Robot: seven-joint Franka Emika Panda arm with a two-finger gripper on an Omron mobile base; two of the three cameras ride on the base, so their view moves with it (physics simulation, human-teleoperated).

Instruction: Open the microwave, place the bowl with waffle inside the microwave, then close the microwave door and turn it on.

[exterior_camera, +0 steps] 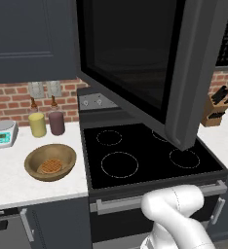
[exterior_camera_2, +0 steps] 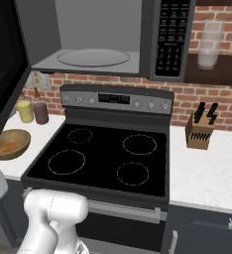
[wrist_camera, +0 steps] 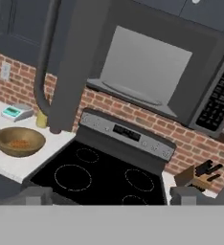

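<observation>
Room: simulated kitchen, red brick backsplash, dark cabinets, white table (exterior_camera: 9, 180) either side of a black-topped stove (exterior_camera_2: 100, 158).
Microwave: microwave (exterior_camera_2: 100, 37) hangs over the stove, cavity exposed, light grey inside, glass turntable (exterior_camera_2: 93, 57) bare; keypad strip (exterior_camera_2: 173, 34) on its right.
Door: microwave door (exterior_camera: 135, 53) swung wide to the left, black window facing out, curved bar handle (wrist_camera: 43, 57) seen edge-on in the hand view.
Bowl: bowl (exterior_camera: 50, 162) sits on the table just left of the stove, upright, well apart from the arm.
Waffle: waffle (exterior_camera: 51, 166) lies flat in the bowl's middle.
Pincer: pincer (wrist_camera: 104, 196) is spread, nothing between the tips; hand camera looks across stove and open cavity, so it is away from the bowl.
Step in hand: opening looks done; fetching the bowl is next, not yet begun.
Next move: judged, the arm must swing left and down to the bowl, pinch its rim, lift level so the waffle stays put, then pass under the open door's lower edge and up into the cavity. Door corner hangs over the stove, so collision there is the risk.
Counts: one bowl, one waffle, two jars (yellow jar (exterior_camera: 37, 124), maroon jar (exterior_camera: 56, 123)), one kitchen scale (exterior_camera: 2, 133), one knife block (exterior_camera_2: 199, 130), four burner rings.
</observation>
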